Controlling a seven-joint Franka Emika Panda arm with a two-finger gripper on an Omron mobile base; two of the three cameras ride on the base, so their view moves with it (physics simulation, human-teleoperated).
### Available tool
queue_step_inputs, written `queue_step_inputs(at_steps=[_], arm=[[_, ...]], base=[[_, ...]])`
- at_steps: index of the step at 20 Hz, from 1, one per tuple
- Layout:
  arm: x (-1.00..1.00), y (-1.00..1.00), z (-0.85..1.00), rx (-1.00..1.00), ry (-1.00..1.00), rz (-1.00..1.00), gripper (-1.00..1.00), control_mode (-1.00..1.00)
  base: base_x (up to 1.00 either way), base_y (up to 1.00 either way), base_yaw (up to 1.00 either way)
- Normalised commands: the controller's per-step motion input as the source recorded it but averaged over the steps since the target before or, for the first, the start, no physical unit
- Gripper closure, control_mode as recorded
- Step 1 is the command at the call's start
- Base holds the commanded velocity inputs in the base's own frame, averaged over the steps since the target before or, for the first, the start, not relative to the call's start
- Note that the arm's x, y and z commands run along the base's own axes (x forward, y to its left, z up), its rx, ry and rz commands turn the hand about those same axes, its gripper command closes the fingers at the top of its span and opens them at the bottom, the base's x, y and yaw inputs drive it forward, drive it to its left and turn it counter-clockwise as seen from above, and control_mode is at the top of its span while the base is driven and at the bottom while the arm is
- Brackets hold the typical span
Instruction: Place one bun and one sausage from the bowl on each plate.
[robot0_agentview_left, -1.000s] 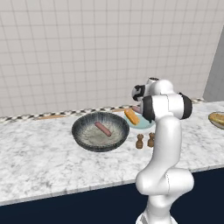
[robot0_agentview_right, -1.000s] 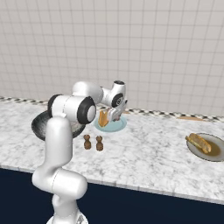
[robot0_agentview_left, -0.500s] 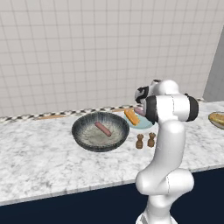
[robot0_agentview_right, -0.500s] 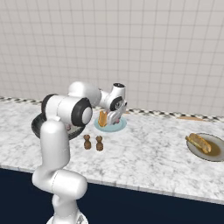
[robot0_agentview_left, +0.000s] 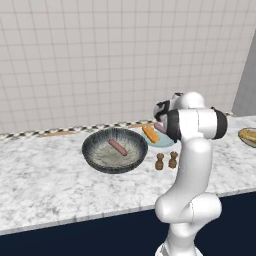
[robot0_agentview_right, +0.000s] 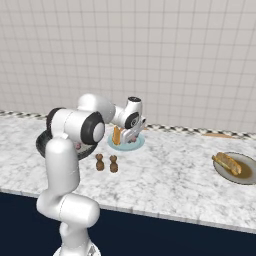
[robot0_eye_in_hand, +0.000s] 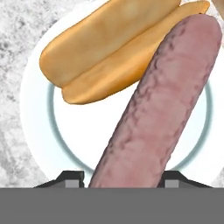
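Observation:
My gripper (robot0_eye_in_hand: 122, 178) is shut on a pink sausage (robot0_eye_in_hand: 162, 100), held just above the pale blue plate (robot0_eye_in_hand: 78, 131). A tan bun (robot0_eye_in_hand: 113, 39) lies on that plate beside the sausage. From the left base the hand (robot0_agentview_left: 161, 125) hangs over the pale blue plate (robot0_agentview_left: 159, 141) and its bun (robot0_agentview_left: 150, 133). To their left, the dark-rimmed bowl (robot0_agentview_left: 95, 156) holds one more sausage (robot0_agentview_left: 118, 147). The brownish-rimmed plate (robot0_agentview_right: 241, 175) at the far right carries a bun (robot0_agentview_right: 227, 161). The arm hides most of the bowl (robot0_agentview_right: 41, 145) in the right base view.
Two small brown shakers (robot0_agentview_left: 159, 161) (robot0_agentview_left: 173, 159) stand on the marble counter just in front of the pale blue plate. A tiled wall runs behind the counter. The counter's front edge drops to dark cabinets.
The hand has sunk slightly toward the pale blue plate, still holding the sausage. Nothing else has moved.

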Motion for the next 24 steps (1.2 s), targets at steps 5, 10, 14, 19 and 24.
queue_step_inputs(at_steps=[5,10,14,19,24], arm=[[0.12,-0.07,-0.01,0.00,0.03,-0.04,1.00,-1.00],[0.02,-0.01,0.00,0.00,0.03,0.00,-1.00,-1.00],[0.00,0.00,0.00,0.00,0.02,0.00,-1.00,-1.00],[0.00,0.00,0.01,0.00,0.00,0.00,-1.00,-1.00],[-0.16,0.00,0.68,0.00,0.00,0.00,-1.00,-1.00]], base=[[0.00,0.00,0.00],[0.00,0.00,0.00],[0.00,0.00,0.00],[0.00,0.00,0.00],[0.00,0.00,0.00]])
